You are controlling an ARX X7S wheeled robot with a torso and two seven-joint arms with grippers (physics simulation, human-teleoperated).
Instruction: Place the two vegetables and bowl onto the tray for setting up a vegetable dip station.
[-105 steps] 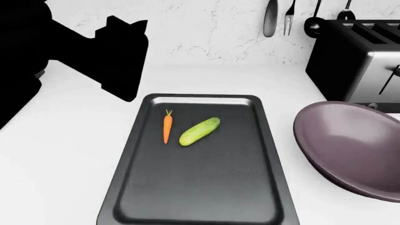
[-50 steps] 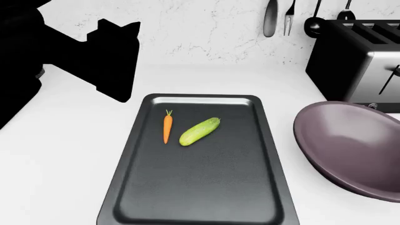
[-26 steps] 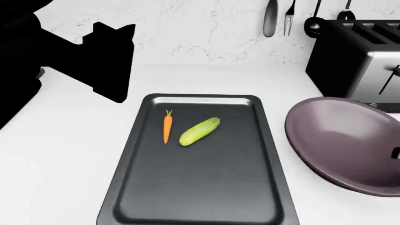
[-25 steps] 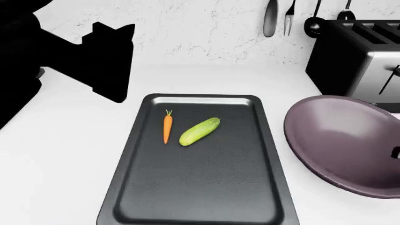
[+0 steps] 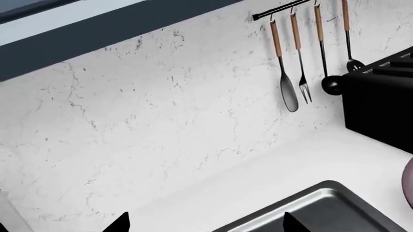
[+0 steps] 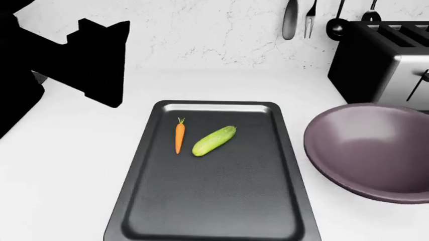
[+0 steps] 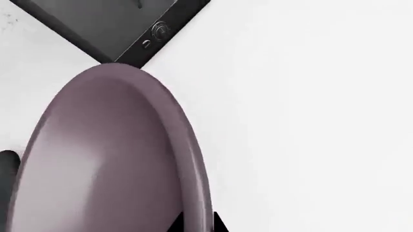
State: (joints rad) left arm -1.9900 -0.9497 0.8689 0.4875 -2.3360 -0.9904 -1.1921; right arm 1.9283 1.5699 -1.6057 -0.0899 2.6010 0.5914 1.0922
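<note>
Head view. The dark grey tray [image 6: 214, 201] lies on the white counter [image 6: 67, 175], long axis running from 12 to 6 o'clock. The orange carrot [image 6: 180, 136] rests inside the tray in its far-left part, green top toward 12 o'clock; just beside it at 3 o'clock, not touching, lies the light-green cucumber [image 6: 214, 140], tilted with its far end toward 1 o'clock. The mauve bowl [image 6: 372, 150] sits at 3 o'clock of the tray, outside the rim, its near-side edge close beside the tray's right rim; whether it rests on the counter or is lifted cannot be told. At 1 o'clock of the bowl stands the toaster [image 6: 382, 60]; utensils [image 6: 290, 20] hang on the marble wall beyond.

The left arm [image 6: 60, 60] appears as a black silhouette at 10 o'clock of the tray, well apart from it. In the left wrist view two black fingertips [image 5: 119, 223] show spread wide, with nothing between them, above the tray's corner [image 5: 322, 212].

Right wrist view. The bowl fills about the left half of the frame; the right gripper [image 7: 193, 223] shows only as small dark tips at the rim, apparently pinching the bowl's rim
</note>
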